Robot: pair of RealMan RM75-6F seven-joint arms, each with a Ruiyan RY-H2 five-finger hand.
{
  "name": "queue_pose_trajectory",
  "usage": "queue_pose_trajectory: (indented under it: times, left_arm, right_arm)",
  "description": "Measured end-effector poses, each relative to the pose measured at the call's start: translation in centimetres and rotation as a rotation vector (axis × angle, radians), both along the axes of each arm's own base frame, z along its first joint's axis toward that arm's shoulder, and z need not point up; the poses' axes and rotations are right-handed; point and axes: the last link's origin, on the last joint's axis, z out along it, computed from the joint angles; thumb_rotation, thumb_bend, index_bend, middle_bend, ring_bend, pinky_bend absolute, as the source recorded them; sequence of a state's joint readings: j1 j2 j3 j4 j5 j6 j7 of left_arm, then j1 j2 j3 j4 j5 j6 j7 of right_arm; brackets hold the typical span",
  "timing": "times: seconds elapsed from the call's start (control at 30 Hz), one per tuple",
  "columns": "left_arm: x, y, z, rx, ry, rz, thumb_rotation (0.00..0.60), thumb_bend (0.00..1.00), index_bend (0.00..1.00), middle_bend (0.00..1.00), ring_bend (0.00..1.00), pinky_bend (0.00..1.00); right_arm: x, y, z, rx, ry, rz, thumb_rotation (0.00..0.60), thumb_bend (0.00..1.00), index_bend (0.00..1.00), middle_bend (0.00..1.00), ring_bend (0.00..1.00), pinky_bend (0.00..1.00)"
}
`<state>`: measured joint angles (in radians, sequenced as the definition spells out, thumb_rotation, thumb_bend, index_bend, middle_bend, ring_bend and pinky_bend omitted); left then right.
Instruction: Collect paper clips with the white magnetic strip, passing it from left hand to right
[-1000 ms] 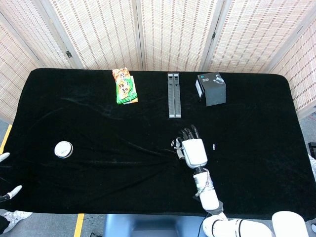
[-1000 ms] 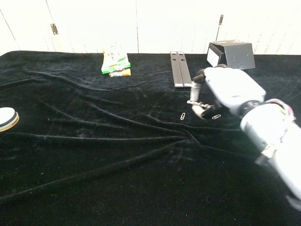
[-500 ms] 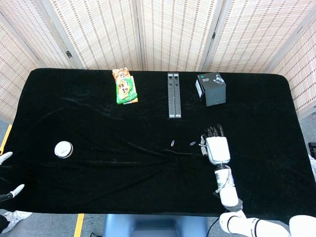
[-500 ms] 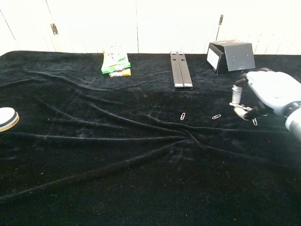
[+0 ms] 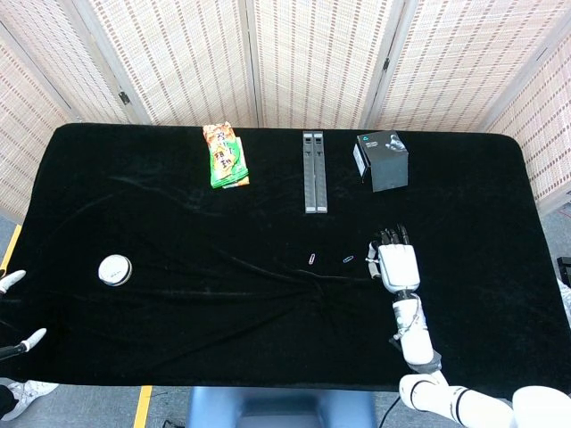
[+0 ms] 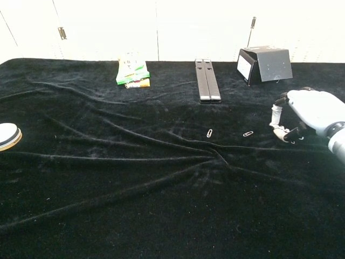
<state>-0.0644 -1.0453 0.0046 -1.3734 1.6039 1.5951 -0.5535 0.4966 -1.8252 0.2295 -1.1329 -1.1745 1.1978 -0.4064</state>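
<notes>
Paper clips are the task's scattered things: one paper clip (image 6: 209, 133) and a second paper clip (image 6: 248, 133) lie on the black surface (image 5: 178, 294), in front of the grey bars (image 5: 313, 171). Beyond them toward the right robot hand (image 6: 310, 113), its fingers curled around the white magnetic strip (image 6: 276, 117), a third clip (image 6: 291, 140) hangs just beneath. Broad bare cloth spreads left of the bars to the white disc (image 5: 115, 269) near the edge.

Matt, creased black cloth (image 6: 135, 178) covers the table; the packet (image 5: 227, 158) looks glossy.
</notes>
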Motion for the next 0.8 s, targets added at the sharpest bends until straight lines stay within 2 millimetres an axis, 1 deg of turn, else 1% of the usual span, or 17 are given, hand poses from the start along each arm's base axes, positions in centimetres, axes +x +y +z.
queue_pose_trajectory:
  times: [0.23,0.43,0.63,0.8]
  left_arm:
    - [0.0,0.0,0.1,0.003,-0.005,-0.001,0.600,0.24,0.14,0.20,0.10,0.00]
    - [-0.1,-0.1,0.3,0.007,-0.008,-0.001,0.600,0.24,0.14,0.20,0.10,0.00]
    - [0.0,-0.3,0.3,0.014,-0.006,-0.006,0.600,0.24,0.14,0.20,0.10,0.00]
    - [0.1,-0.4,0.2,0.022,0.000,-0.009,0.600,0.24,0.14,0.20,0.10,0.00]
  right_arm:
    - [0.2,-0.2,-0.7,0.008,-0.009,0.001,0.600,0.47,0.91,0.28,0.17,0.06]
    - [0.3,0.0,-0.2,-0.009,-0.023,0.011,0.600,0.47,0.91,0.28,0.17,0.06]
    - [0.9,1.0,1.6,-0.047,-0.042,0.043,0.600,0.47,0.91,0.28,0.17,0.06]
    - [1.5,3.0,3.5,-0.065,-0.041,0.090,0.600,0.47,0.91,0.28,0.17,0.06]
